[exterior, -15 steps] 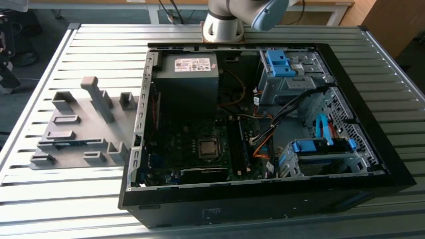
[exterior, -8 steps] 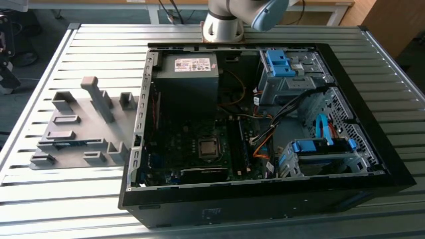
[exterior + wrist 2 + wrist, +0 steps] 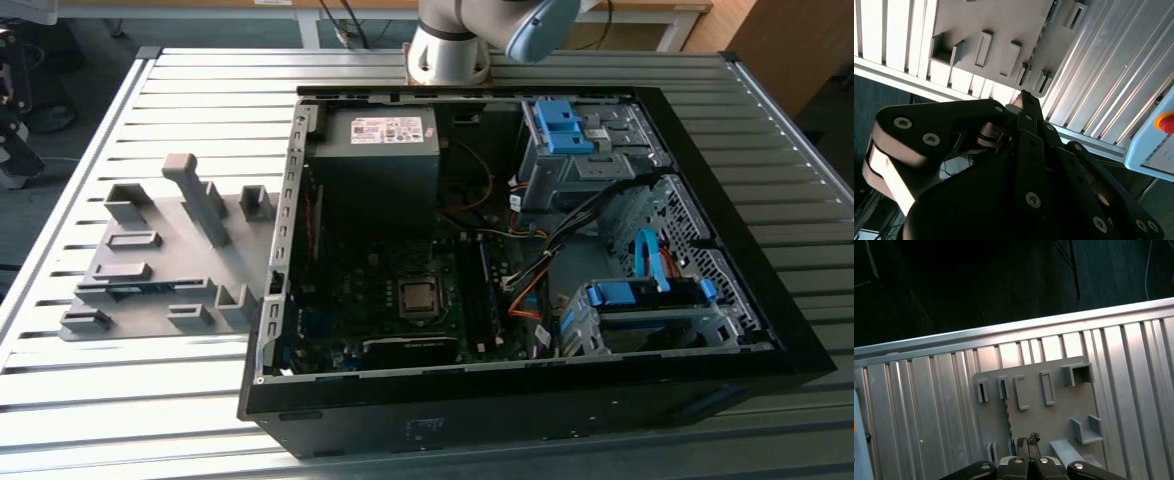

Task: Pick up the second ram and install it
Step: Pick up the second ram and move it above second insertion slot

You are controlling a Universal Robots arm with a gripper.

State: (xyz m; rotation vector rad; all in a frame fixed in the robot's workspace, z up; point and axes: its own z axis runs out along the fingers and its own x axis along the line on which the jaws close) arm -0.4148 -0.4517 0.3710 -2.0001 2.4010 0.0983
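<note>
Gripper: the gripper (image 3: 1026, 441) is seen in both wrist views above the fixture plate. Its jaws appear drawn together and nothing is held between them.
Second ram: the second ram (image 3: 1007, 412) is stood on edge in the fixture plate's holder slots. It is seen as a thin strip near the fingertips; contact cannot be told.
Fixture plate: the grey fixture plate (image 3: 167, 250) is laid on the slatted table (image 3: 134, 410), at the exterior view's left of the computer case. Grey blocks and slots are carried on it.
Computer case: the open computer case (image 3: 747, 300) is laid on its side. A power supply (image 3: 378, 140), a motherboard (image 3: 387, 310), cables and blue drive-bay clips (image 3: 558, 125) are held inside.
</note>
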